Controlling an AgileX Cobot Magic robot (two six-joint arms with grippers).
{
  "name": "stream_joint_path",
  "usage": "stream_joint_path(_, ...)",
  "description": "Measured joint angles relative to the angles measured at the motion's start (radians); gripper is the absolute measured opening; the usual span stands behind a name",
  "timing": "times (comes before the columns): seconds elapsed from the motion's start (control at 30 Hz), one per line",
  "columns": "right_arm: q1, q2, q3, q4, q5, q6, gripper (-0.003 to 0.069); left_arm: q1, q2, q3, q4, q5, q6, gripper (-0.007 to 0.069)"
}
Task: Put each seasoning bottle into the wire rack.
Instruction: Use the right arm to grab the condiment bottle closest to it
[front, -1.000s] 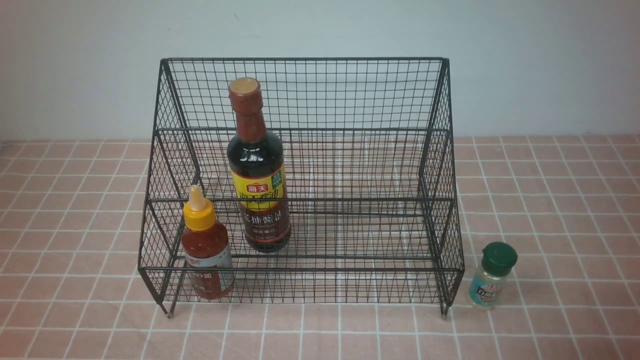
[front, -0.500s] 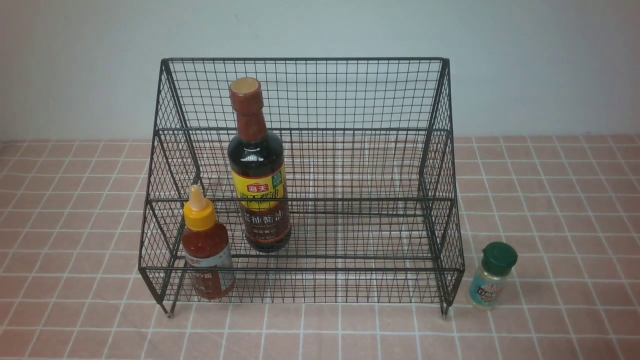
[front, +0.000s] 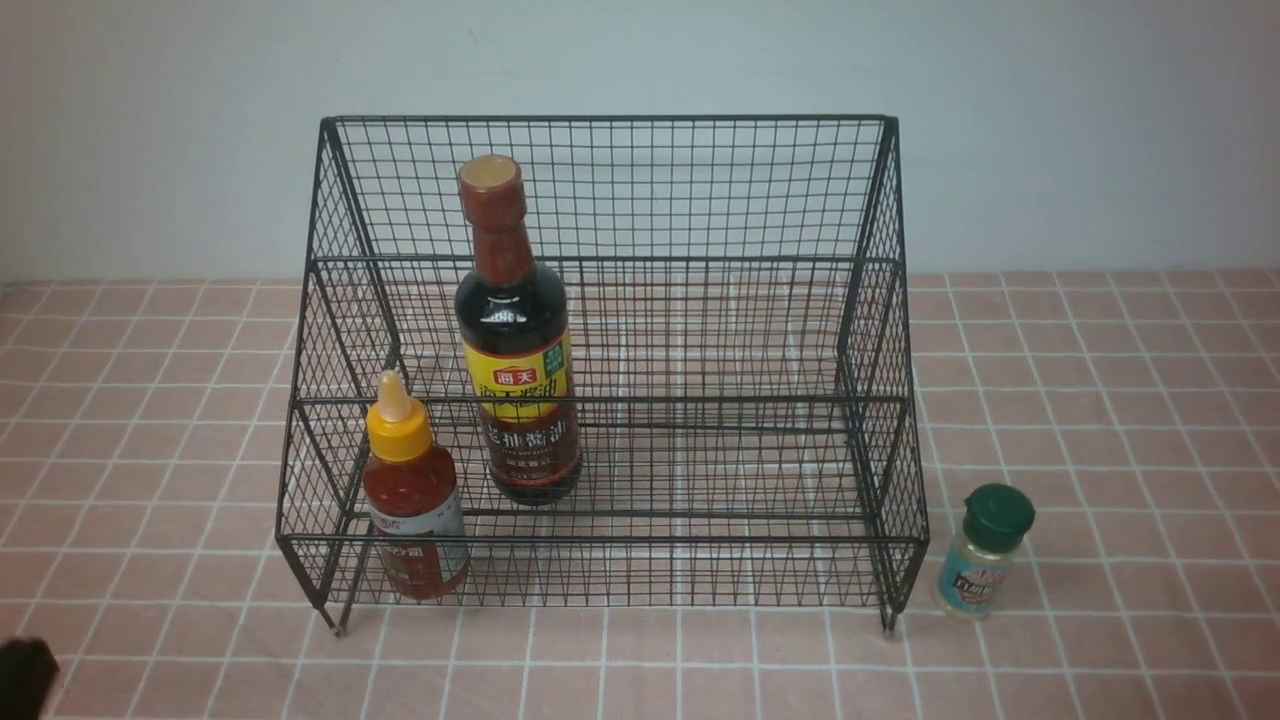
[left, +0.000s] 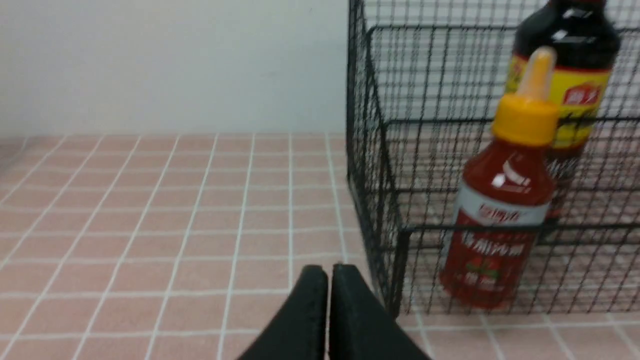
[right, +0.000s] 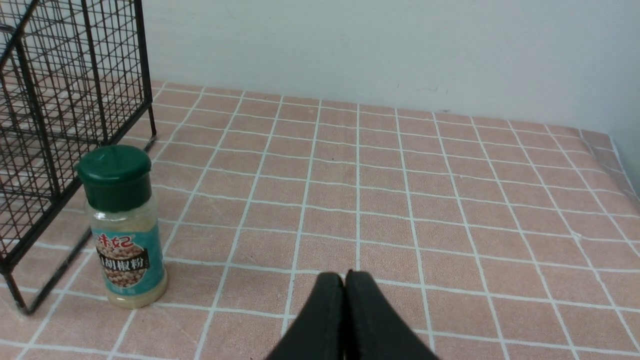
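progress 2/3 | soy-sauce bottle (front: 515, 330), red-sauce bottle (front: 412, 500) upright in wire rack (front: 620, 118) | shaker (front: 985, 550) outside, just right of rack, to do | left gripper (left: 329, 272), right gripper (right: 344, 276) pinched closed, empty

Counted just one big black wire-mesh rack (front: 610, 118). Three seasoning bottles total: one tall dark soy-sauce bottle (front: 515, 330), brown cap; one short red-sauce bottle (front: 412, 500), yellow nozzle cap; one small clear shaker (front: 985, 550), green lid, at the rack's 4 o'clock. Plus two black grippers, left gripper (left: 328, 280) and right gripper (right: 345, 282).
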Motion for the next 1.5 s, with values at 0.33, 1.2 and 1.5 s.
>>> stream_joint_path(0.33, 0.000, 0.000, 0.000, 0.000, 0.000, 0.000, -0.0014, 0.029, 0.000, 0.027, 0.012, 0.086, 0.019, -0.0007)
stream_joint_path(1.2, 0.000, 0.000, 0.000, 0.000, 0.000, 0.000, -0.0014, 0.029, 0.000, 0.027, 0.013, 0.098, 0.027, -0.0007)
stream_joint_path(1.5, 0.000, 0.000, 0.002, 0.034, -0.018, 0.012, -0.0014, 0.029, 0.000, 0.027, 0.013, 0.099, 0.027, -0.0007)
